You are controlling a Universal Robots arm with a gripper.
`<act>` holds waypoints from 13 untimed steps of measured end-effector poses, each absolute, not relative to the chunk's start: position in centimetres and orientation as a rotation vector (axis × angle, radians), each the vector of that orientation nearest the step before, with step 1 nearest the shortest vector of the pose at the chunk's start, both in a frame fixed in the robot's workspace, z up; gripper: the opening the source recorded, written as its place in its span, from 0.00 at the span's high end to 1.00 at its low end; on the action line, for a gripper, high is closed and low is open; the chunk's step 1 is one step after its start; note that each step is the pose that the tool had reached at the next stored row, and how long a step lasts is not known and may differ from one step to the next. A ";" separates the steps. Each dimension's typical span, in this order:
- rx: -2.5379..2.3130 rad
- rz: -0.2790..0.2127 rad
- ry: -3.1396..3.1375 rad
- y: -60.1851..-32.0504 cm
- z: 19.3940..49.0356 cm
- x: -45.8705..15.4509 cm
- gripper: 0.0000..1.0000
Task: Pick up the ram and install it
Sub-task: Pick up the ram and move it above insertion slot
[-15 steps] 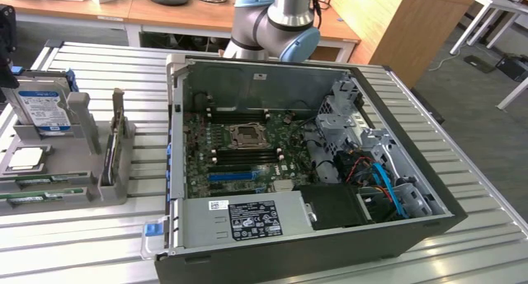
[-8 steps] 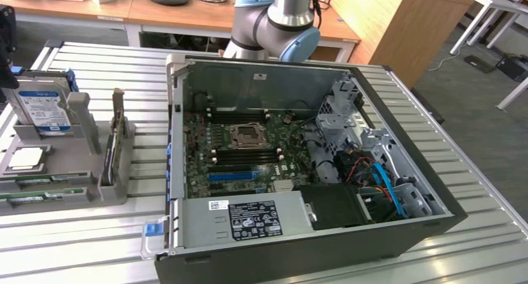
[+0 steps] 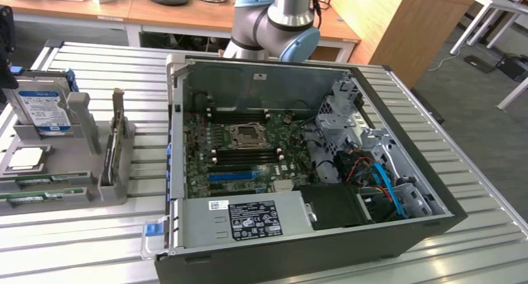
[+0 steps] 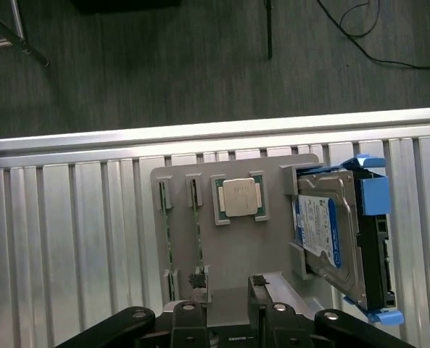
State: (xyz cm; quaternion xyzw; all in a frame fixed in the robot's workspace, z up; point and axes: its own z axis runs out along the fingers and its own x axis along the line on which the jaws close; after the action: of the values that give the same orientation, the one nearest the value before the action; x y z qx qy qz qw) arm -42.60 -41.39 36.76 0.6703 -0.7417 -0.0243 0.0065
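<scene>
Two ram sticks stand on edge in slots of a grey holder (image 4: 273, 250); one ram stick (image 4: 198, 232) is nearer my gripper, the other (image 4: 165, 232) lies beside it. In the exterior view the ram (image 3: 37, 195) lies at the holder's near end, at the view's left. My gripper (image 4: 228, 283) hangs above the holder, open, with nothing between its dark fingers (image 4: 260, 290). One fingertip is close to the end of the nearer stick. The open computer case (image 3: 429, 225) shows its motherboard (image 3: 239, 166) with dark memory slots (image 3: 247, 118) around the processor socket.
The holder also carries a processor chip (image 4: 238, 197) and a hard drive in a blue bracket (image 4: 331, 232). Everything rests on a slatted metal table (image 3: 99, 247). The arm's body (image 3: 276, 24) rises behind the case. Desks and a wooden cabinet stand beyond.
</scene>
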 end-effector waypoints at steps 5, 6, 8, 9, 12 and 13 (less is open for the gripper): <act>2.100 -0.071 -2.323 -41.4 36.4 -42.6 0.64; 2.100 -0.070 -2.324 -41.4 36.4 -42.6 0.64; 2.101 -0.068 -2.325 -41.4 36.2 -42.6 0.64; 2.102 -0.067 -2.326 -41.4 36.2 -42.6 0.64; 2.104 -0.063 -2.327 -41.4 36.0 -42.6 0.64; 2.104 -0.062 -2.328 -41.4 35.9 -42.6 0.64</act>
State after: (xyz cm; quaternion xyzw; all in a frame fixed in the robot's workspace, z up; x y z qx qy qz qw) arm -42.62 -41.39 35.91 0.6704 -0.7417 -0.0199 0.0015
